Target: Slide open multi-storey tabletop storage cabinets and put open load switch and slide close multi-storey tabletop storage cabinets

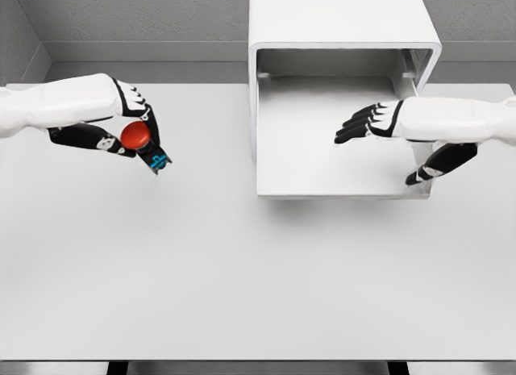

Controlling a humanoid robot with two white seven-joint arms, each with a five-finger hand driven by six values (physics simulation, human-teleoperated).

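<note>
A white tabletop cabinet (339, 20) stands at the back of the table, with its drawer (322, 185) slid out toward me and nothing visible in it. My left hand (133, 137) hovers over the table's left side, shut on the load switch (139, 138), which has a red round button and a dark body with a blue tip pointing down right. My right hand (379, 137) hangs above the drawer's right part, its black fingers straight and pointing left, thumb down near the drawer's right front corner, holding nothing.
The white table (242, 270) spreads wide below the cabinet. Grey walls rise behind it. The table's front edge runs along the bottom of the view.
</note>
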